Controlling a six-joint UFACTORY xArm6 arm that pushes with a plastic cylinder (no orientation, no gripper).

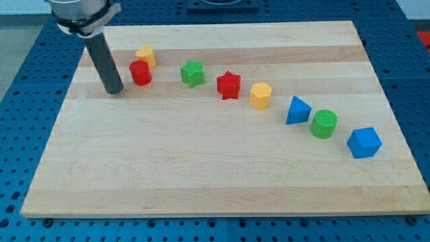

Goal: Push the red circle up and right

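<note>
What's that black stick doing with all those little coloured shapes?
It's a robot arm's rod. My tip sits on the wooden board, just left of the red circle, which is to be pushed up and right. A yellow block sits right behind that circle. The other blocks trail off toward the view's right.

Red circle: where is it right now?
The red circle sits near the board's top-left in the camera view, touching the yellow block above it, with my tip just left.

A: My tip (114,90) sits just left of the red circle (140,72), small gap between. What's blocking?

B: Yellow block (146,54) touching it up top, green star (193,73) off to the right. Bench (201,168) wide open below.
</note>
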